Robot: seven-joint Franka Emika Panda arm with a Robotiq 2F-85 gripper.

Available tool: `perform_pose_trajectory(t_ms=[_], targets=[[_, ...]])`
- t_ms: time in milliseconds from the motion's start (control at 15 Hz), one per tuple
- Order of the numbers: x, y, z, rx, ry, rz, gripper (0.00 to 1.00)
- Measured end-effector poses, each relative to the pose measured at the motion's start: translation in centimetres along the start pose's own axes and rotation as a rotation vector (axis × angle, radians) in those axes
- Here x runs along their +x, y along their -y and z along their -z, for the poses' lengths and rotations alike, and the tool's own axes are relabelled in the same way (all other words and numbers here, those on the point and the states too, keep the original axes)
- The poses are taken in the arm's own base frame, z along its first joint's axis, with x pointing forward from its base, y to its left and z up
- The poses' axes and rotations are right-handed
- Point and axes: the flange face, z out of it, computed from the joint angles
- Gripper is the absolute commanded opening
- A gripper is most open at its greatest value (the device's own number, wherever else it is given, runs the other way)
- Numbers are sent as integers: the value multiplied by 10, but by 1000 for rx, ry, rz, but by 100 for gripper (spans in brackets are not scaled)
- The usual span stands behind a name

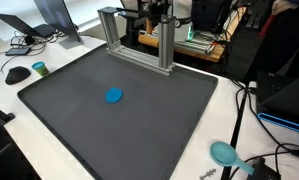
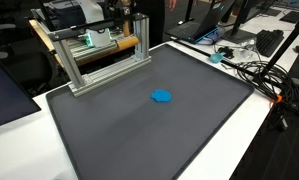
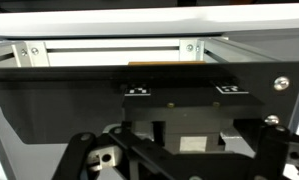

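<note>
Jaws of the gripper (image 3: 177, 138) stood wide apart in the wrist view, with something dark between them. The wrist camera looked at a silver metal frame (image 3: 109, 50) close by. A small blue thing (image 1: 113, 96) lay flat on the big dark mat (image 1: 79, 130), near its middle, in both exterior views. It sat well apart from the frame, which stood at the mat's far edge. In an exterior view the blue thing (image 2: 162, 96) looked like a round blob, so nobody could tell which way it pointed or where its long side ran. A teal scoop (image 1: 224, 152) lay off the mat on the white table (image 1: 221, 115).
</note>
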Motion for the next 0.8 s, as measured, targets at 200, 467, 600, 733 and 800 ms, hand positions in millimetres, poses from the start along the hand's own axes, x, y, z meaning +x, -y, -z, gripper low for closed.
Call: perform_pose_trajectory(t_ms=[200, 467, 600, 733, 800], targets=[[1, 1, 3, -2, -10, -17, 100], [2, 3, 12, -3, -33, -44, 100], [4, 3, 20, -2, -51, -51, 100], [8, 2, 30, -1, -74, -55, 100], [11, 2, 36, -1, -87, -56, 100]])
